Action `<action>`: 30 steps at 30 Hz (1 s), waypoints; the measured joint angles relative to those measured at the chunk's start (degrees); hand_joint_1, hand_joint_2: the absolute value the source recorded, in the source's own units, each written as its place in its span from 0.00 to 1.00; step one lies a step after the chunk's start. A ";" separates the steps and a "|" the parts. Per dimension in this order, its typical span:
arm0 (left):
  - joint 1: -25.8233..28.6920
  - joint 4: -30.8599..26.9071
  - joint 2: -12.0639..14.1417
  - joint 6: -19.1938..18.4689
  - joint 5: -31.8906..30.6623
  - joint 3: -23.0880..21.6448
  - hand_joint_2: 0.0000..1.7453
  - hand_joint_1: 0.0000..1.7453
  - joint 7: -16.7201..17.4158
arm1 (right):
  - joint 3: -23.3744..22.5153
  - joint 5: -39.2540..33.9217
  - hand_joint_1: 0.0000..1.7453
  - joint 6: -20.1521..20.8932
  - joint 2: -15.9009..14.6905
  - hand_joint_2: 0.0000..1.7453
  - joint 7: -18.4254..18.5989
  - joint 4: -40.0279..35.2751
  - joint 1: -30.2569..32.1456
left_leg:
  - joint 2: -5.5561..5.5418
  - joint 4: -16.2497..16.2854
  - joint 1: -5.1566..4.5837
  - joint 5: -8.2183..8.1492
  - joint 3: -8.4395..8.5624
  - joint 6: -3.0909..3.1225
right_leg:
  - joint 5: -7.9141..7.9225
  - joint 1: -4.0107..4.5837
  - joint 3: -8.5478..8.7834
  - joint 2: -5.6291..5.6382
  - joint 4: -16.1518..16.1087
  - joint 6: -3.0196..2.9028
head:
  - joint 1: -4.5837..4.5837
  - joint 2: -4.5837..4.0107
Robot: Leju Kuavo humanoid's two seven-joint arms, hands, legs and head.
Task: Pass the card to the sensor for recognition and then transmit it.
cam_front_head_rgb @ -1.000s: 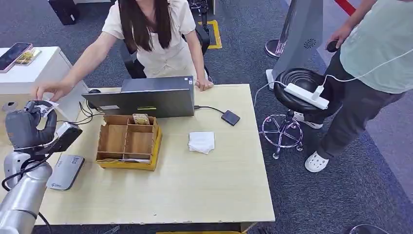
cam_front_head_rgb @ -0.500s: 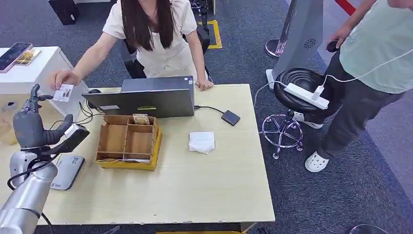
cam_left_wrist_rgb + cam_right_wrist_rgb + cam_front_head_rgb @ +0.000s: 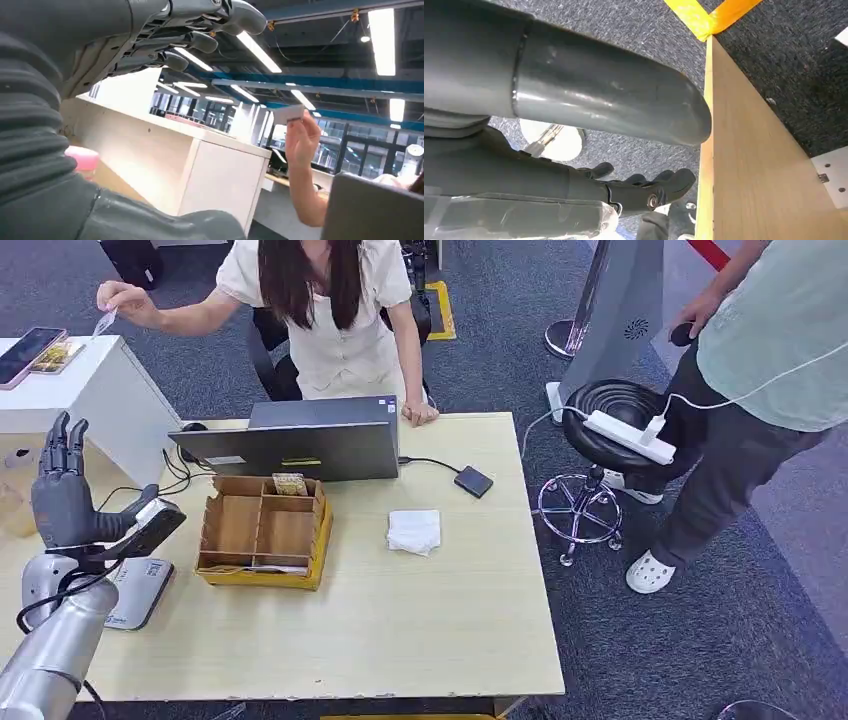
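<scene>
The small white card [image 3: 103,323] is pinched in the raised hand of the person behind the table, far above and behind my left hand [image 3: 62,495]. My left hand stands upright over the table's left edge, fingers spread, holding nothing. The grey card sensor [image 3: 135,592] lies flat on the table just below it. In the left wrist view my fingers [image 3: 190,45] are stretched out, and the person's hand holds the card [image 3: 289,114] well beyond them. My right hand [image 3: 639,192] hangs beside the table edge with nothing in it.
A wooden organiser box [image 3: 265,530], a laptop [image 3: 300,445], a white cloth [image 3: 414,531] and a small black device [image 3: 473,481] sit on the table [image 3: 420,640]. A white cabinet [image 3: 90,390] stands at left. A second person [image 3: 760,390] and a stool [image 3: 600,410] are at right.
The person took the card from my left hand and lifted it up and back. My left hand opened, its fingers straightening upward.
</scene>
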 joint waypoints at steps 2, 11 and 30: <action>0.07 0.02 1.06 -1.65 0.87 0.00 1.00 0.00 0.02 | 0.02 -0.04 0.00 0.00 0.00 0.00 -0.06 0.02 0.03 | 0.01 0.00 0.01 0.00 -0.01 0.00 | 0.00 0.00 -0.01 0.01 0.00 0.00 | 0.00 0.00; -0.11 -0.57 7.89 -18.54 8.26 0.02 1.00 0.00 2.49 | 0.00 -0.63 0.00 -0.07 0.00 0.00 -0.22 0.02 0.36 | 0.02 0.00 0.05 0.01 -0.02 -0.01 | 0.00 0.03 -0.07 0.03 0.01 0.00 | 0.00 0.00; -4.21 -12.86 31.00 -49.24 6.16 -9.45 1.00 0.00 7.15 | -0.35 -1.92 0.00 -0.15 -0.61 0.00 -2.23 0.04 0.40 | 0.25 0.00 0.15 0.00 -0.11 -0.02 | 0.01 0.14 -0.20 0.26 0.02 -0.02 | 0.00 0.00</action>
